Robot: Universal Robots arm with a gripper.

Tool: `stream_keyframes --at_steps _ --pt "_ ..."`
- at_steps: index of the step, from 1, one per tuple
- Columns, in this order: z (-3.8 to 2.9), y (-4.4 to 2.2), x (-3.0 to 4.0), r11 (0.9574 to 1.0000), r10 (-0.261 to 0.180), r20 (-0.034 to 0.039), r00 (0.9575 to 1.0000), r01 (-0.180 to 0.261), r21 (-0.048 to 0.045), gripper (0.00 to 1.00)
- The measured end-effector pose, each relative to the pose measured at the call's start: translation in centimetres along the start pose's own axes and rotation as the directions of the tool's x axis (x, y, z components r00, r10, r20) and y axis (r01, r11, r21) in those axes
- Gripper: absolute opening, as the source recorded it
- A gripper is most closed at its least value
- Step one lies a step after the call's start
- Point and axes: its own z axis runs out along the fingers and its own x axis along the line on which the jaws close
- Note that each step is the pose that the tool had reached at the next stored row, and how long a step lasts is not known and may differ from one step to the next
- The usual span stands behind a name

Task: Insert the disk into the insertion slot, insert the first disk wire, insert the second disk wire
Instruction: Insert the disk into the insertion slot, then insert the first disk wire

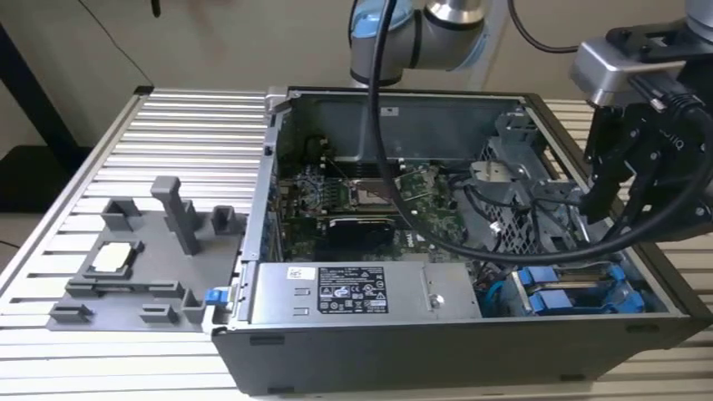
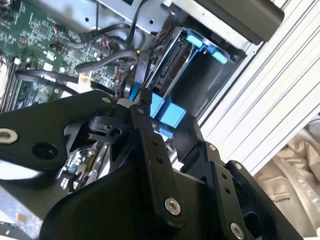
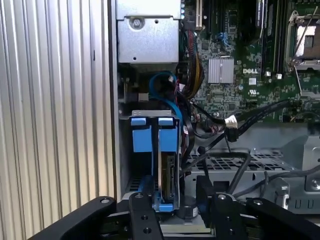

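The disk (image 3: pixel 168 180) is a metal drive edged by a blue frame, and it stands on end in the insertion slot (image 3: pixel 145 172) of the grey drive cage. Its blue end (image 2: pixel 165 117) sits between my black fingers in both wrist views. My gripper (image 3: pixel 172 205) is open. In the exterior view the gripper (image 1: pixel 596 213) hangs over the cage at the case's right end, above the disk's blue frame (image 1: pixel 619 288). A blue wire (image 3: pixel 165 82) loops loose beside the cage and passes well away from my fingers (image 2: pixel 145 115). Black wires (image 3: pixel 240 120) run beside the cage.
Another blue-fronted carrier (image 3: pixel 141 136) sits in the cage next to the disk. A silver labelled power-supply box (image 1: pixel 346 292) fills the case's near side, with the motherboard (image 1: pixel 356 200) behind it. A grey fixture (image 1: pixel 145 251) stands on the slatted table at the exterior view's left.
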Motion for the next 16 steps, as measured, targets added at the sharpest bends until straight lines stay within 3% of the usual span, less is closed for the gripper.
stream_keyframes --at_steps 3,5,8,11,16 --pt "-0.03 0.16 -0.05 0.9992 0.000 0.0210 0.9998 -0.001 0.0393 0.47" --pt "0.04 0.27 -0.17 0.9987 0.000 0.0314 0.9995 -0.001 0.0516 0.47" --pt "0.30 0.38 -0.67 0.9980 -0.004 0.0334 0.9994 0.002 0.0630 0.47" --pt "0.57 0.43 -1.13 0.9966 -0.016 0.0343 0.9993 0.013 0.0809 0.47" --pt "0.83 0.65 -1.41 0.9910 -0.029 0.0320 0.9991 0.025 0.1316 0.47"
